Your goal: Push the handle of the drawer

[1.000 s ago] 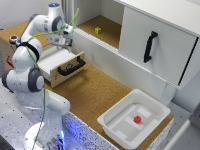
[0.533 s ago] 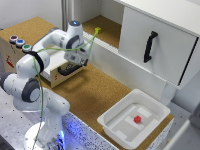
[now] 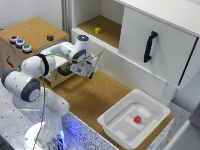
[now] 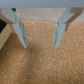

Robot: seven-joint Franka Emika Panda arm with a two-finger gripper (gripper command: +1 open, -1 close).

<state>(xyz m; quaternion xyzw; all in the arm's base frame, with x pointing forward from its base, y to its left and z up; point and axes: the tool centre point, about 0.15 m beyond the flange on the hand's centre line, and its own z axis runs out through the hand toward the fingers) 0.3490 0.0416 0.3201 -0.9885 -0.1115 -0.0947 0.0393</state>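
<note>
On the exterior view's left sat a wooden box [image 3: 30,37] with three round buttons [image 3: 20,43] and a small dark thing [image 3: 50,37] on top. Just to its right was the drawer [image 3: 61,75], pulled out a little, and the white robot arm [image 3: 55,55] hid most of it. The handle [image 3: 64,71] showed only as a dark bit beside the arm's wrist. The gripper [image 3: 86,73] hung well above the cork floor [image 3: 95,97], just right of the drawer. This view could not show how its jaws stood. The wrist view did: the two pale fingers [image 4: 19,30] were spread wide apart with only cork [image 4: 42,60] between them, holding nothing. It showed a bit of the drawer at its left edge. Farther right were a white tray [image 3: 116,125] with a red block [image 3: 137,119] inside, and a big white panel [image 3: 165,47] with a long black handle [image 3: 149,46].
</note>
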